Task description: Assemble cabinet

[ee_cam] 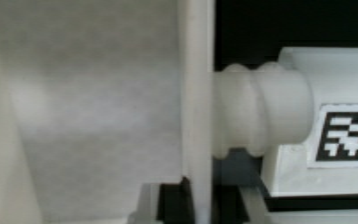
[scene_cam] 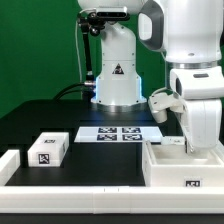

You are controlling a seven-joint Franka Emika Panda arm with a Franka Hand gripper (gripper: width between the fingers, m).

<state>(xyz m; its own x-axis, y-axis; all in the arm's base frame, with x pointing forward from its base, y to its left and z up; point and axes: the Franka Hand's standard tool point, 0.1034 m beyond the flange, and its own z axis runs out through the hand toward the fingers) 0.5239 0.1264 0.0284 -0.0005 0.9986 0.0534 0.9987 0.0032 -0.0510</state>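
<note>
Nearest the exterior camera, the cabinet sits on the desk at the exterior view's front right. At its back stands its own upright white wall. In the wrist view the end effector looks clamped on that wall's thin edge, with a dark finger on either side. The step is probably letting go of the cabinet, so the fingers should be opened clear of the wall before the gripper moves away. Farther back, the small tagged block and the marker board lie well apart from this work.
</note>
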